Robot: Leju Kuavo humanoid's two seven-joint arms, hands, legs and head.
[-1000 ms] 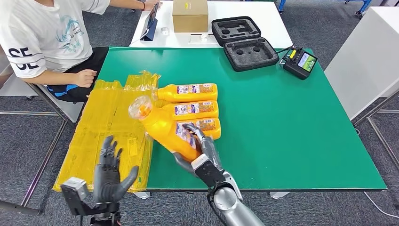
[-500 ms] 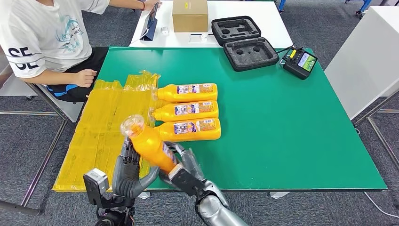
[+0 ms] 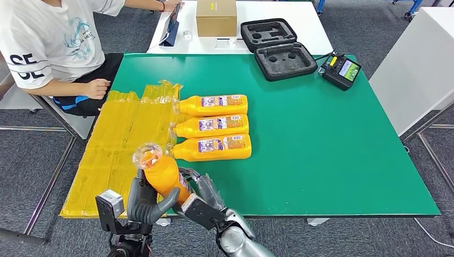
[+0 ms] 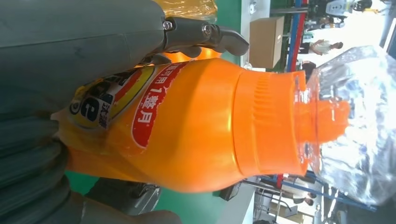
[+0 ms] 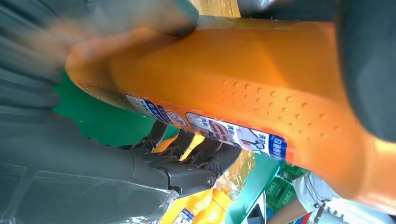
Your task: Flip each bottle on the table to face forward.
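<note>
An orange bottle [image 3: 162,172] with a clear wrapped cap [image 3: 148,155] is held tilted above the table's front left edge, cap pointing away from me. My right hand [image 3: 202,194] grips its lower body from the right. My left hand [image 3: 143,199] is open beside it on the left, thumb across the front. Up close, the left hand [image 4: 70,56] is open beside the labelled bottle [image 4: 196,121]. The right wrist view shows the bottle's dimpled side [image 5: 243,88] and the right hand's fingers [image 5: 187,163] under it. Three orange bottles [image 3: 212,105] [image 3: 212,126] [image 3: 212,147] lie side by side, caps to the left.
Yellow plastic wrap [image 3: 120,142] covers the table's left part, on the green mat [image 3: 321,150]. A person [image 3: 48,43] sits at the far left. A cardboard box [image 3: 216,17], a black foam case [image 3: 278,51] and a controller [image 3: 341,69] stand at the back.
My right hand has carried the bottle from over the nearest lying bottle toward the front left edge. My left hand has moved in beside it, open.
</note>
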